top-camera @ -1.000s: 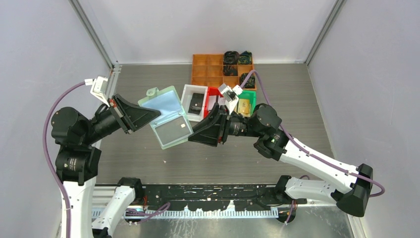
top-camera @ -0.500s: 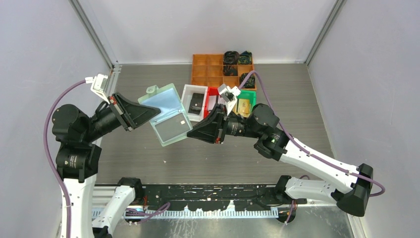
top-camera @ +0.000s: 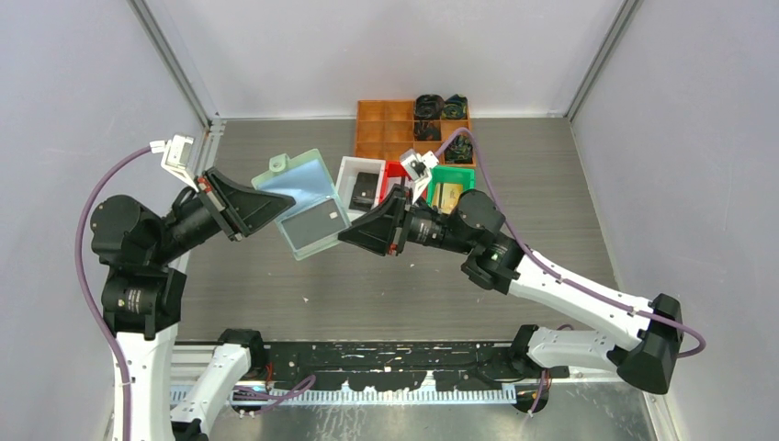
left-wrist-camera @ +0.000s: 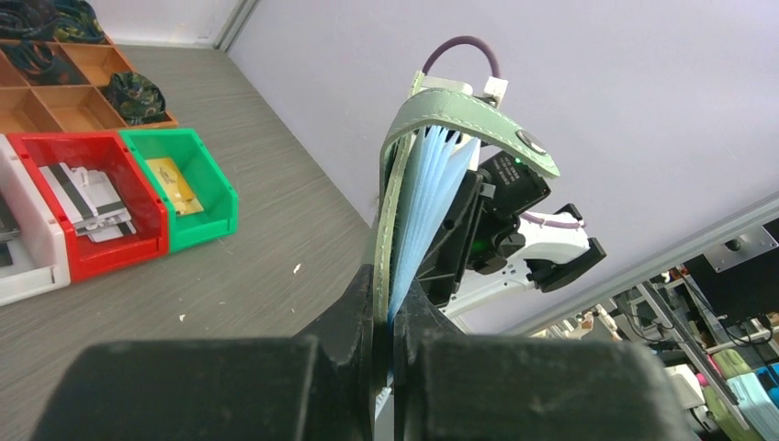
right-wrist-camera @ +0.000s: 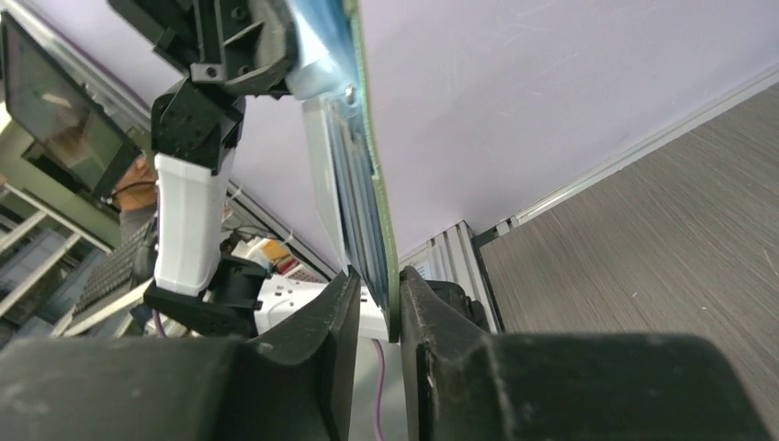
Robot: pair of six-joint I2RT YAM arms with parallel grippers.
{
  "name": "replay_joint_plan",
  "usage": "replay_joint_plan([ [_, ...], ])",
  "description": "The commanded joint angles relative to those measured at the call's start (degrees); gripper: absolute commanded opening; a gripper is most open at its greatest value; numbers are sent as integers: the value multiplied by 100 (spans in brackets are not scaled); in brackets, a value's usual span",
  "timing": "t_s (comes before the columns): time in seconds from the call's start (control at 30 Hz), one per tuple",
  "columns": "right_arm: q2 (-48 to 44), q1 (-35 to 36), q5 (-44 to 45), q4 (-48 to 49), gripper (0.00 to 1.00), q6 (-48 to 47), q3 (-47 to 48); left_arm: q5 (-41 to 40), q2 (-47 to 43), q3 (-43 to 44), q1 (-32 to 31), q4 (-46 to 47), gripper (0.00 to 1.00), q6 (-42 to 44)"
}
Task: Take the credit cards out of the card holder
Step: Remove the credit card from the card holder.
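The green card holder (top-camera: 308, 197) is open, showing blue pockets. The left claw (top-camera: 274, 204) pinches it tight and the right claw (top-camera: 345, 233) is slightly open at its edge above the gray table (top-camera: 570, 211), with pale walls (top-camera: 395, 46) around.

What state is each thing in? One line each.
card holder: open, held up by the left gripper.
left gripper: shut on card holder.
right gripper: slightly open at card holder's edge.
white bin: holds a black card.
red bin: holds striped cards.
green bin: holds a gold card.
orange tray: dark bundles in some compartments.
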Motion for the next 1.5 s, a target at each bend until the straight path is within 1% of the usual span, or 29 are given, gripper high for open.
replay_joint_plan([
  [0.0, 143, 19, 454, 857, 29, 523, 300, 265, -67, 133, -10, 274, 0, -99],
  [0.17, 190, 24, 552, 1215, 38, 774, 263, 276, -78, 156, -12, 265, 0, -67],
  [0.27, 163, 30, 638, 1465, 41, 812, 152, 265, -69, 181, -12, 278, 0, -67],
  [0.47, 61, 39, 621, 1879, 41, 639, -157, 253, -12, 302, -10, 266, 0, -101],
  [0.57, -27, 74, 596, 1805, 41, 389, -287, 252, 38, 395, -10, 277, 0, -181],
  [0.87, 80, 83, 855, 1744, 41, 393, -220, 385, 133, 502, -12, 325, 0, -261],
  [1.0, 144, 81, 1008, 1754, 43, 426, -121, 423, 135, 502, -12, 320, 0, -262],
  [1.1, 134, 83, 1135, 1915, 50, 421, -127, 432, 142, 507, -10, 337, 0, -282],
  [1.13, 128, 90, 1173, 1997, 51, 410, -152, 437, 148, 508, -10, 355, 0, -299],
  [1.27, 113, 140, 1272, 2590, 52, 268, -440, 448, 192, 579, -15, 444, 0, -419],
  [1.47, 149, 153, 1243, 2673, 52, 220, -562, 537, 337, 847, -10, 496, 0, -524],
])
